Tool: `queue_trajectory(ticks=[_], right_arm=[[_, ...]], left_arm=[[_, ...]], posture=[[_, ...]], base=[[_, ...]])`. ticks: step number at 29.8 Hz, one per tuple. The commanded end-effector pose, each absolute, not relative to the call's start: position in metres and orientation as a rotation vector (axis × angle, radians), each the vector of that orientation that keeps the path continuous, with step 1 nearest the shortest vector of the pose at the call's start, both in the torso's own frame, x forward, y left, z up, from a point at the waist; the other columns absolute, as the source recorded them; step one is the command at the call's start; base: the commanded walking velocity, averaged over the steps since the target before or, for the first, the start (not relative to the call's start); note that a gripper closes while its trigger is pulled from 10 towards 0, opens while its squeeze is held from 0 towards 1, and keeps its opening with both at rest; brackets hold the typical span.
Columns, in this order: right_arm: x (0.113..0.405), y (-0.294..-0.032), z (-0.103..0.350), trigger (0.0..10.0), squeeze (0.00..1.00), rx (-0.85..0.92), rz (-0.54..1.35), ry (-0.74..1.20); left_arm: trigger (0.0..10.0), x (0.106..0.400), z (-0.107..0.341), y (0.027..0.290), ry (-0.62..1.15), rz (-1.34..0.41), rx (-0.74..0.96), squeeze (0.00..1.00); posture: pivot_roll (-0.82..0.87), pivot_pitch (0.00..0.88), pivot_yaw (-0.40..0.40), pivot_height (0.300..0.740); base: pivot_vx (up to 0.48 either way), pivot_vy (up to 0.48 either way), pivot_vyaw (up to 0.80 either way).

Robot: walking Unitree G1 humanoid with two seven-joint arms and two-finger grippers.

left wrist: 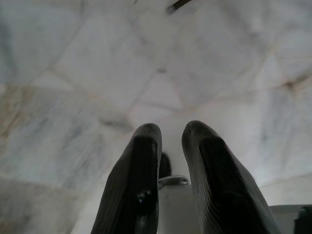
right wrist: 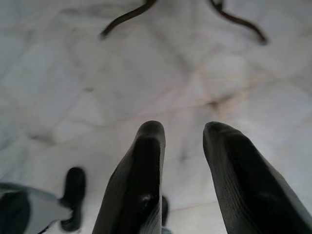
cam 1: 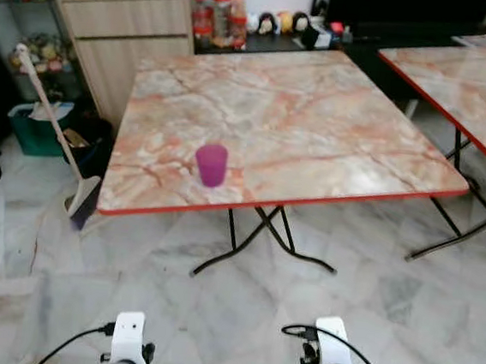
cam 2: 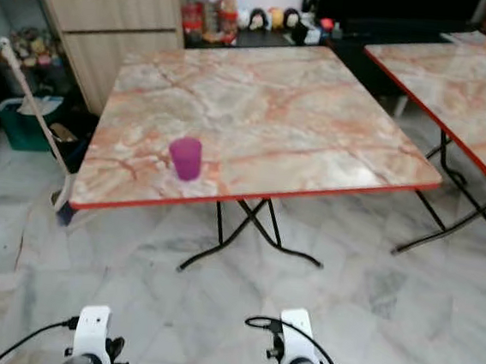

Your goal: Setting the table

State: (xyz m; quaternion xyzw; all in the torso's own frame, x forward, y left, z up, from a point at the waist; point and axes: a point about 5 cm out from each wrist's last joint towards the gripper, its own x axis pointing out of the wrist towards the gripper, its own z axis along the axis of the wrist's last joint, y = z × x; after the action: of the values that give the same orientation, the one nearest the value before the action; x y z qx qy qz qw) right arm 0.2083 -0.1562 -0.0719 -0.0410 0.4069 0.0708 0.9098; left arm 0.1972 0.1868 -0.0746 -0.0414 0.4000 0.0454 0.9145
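Purple cup (cam 1: pixel 211 163) stands upright on marble-pattern folding desk (cam 1: pixel 319 112) w/ red edge, near the front edge, toward robot's left corner. Desk sits on black crossed legs (cam 1: pixel 259 235) over grey marble floor (cam 1: pixel 213 317). Second desk (cam 1: pixel 468 83) of same pattern stands to the right, apart from the first. Broom (cam 1: pixel 54 134) leans beside the left side of the near desk; wooden cabinet (cam 1: pixel 123 37) behind it, jars & small figures (cam 1: pixel 276 22) along the low shelf at the back.

Both arms hang low, wrists at bottom of head views. Left gripper (left wrist: pixel 170 134): fingers a little apart, holding nothing, pointing at floor tiles. Right gripper (right wrist: pixel 183 129): fingers apart w/ a wider gap, empty, floor below & desk feet ahead. Both well short of desk & cup.
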Motion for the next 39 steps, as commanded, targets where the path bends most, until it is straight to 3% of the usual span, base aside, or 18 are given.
queue_trajectory(ticks=[1, 20, 29, 30, 31, 39], right_arm=[[0.208, -0.158, -0.072, 10.0, 0.0, -0.095, 0.149, 0.84], [0.207, -0.154, -0.072, 10.0, 0.0, -0.086, 0.152, 0.839], [0.208, -0.153, -0.072, 10.0, 0.0, -0.082, 0.154, 0.832], [0.208, -0.153, -0.072, 10.0, 0.0, -0.082, 0.155, 0.832], [0.208, -0.153, -0.072, 10.0, 0.0, -0.083, 0.154, 0.834], [0.202, -0.155, -0.075, 10.0, 0.0, -0.094, 0.161, 0.848]], left_arm=[[10.0, 0.197, -0.075, 0.186, 0.831, 0.086, -0.079, 0.0], [10.0, 0.198, -0.074, 0.187, 0.824, 0.076, -0.073, 0.0], [10.0, 0.202, -0.071, 0.188, 0.782, 0.046, -0.025, 0.0], [10.0, 0.203, -0.07, 0.187, 0.77, 0.043, -0.03, 0.25], [10.0, 0.205, -0.067, 0.189, 0.733, 0.047, -0.041, 1.0], [10.0, 0.219, -0.047, 0.201, 0.516, 0.096, -0.043, 1.0]], posture=[[-0.11, 0.0, 0.03, 0.74], [-0.11, 0.0, 0.037, 0.74], [-0.1, 0.0, 0.032, 0.74], [-0.1, 0.0, 0.032, 0.74], [-0.09, 0.0, 0.03, 0.74], [-0.08, 0.0, 0.028, 0.74]], base=[[0.277, 0.0, 0.0], [0.283, 0.0, 0.0], [0.0, 0.0, 0.0], [0.0, 0.0, 0.0], [0.0, 0.0, 0.0], [0.0, 0.0, 0.0]])
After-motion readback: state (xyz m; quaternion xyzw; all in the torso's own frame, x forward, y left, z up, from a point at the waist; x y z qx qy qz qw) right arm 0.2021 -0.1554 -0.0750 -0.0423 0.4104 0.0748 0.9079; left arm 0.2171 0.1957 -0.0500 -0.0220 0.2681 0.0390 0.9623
